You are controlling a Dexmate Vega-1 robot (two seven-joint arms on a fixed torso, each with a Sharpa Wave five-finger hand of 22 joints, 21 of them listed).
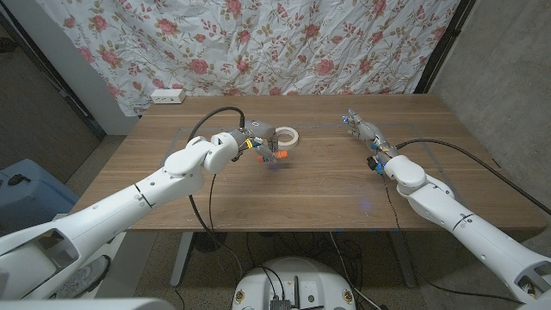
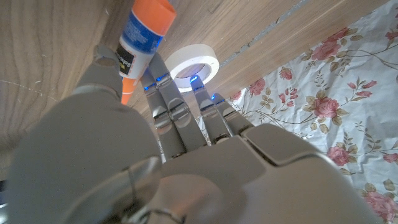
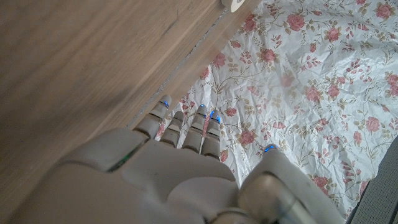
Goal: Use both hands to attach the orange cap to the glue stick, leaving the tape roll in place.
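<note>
The left hand [image 1: 256, 143] grips the glue stick [image 2: 144, 38], orange cap [image 2: 155, 12] apparently already on; tape roll [image 1: 287, 137] at 3 o'clock. The right hand [image 1: 362, 129] is spread, empty.

My left hand [image 1: 256, 145] is reaching in over mid-table, fingers [image 2: 180, 112] gripping the glue stick [image 2: 142, 38]. My right hand [image 1: 365, 132] is hovering apart, fingers [image 3: 186, 127] extended, holding nothing.

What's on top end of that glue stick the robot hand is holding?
An orange cap sits on the glue stick, held by the left robot hand. Its fingers cover the stick's middle.
</note>
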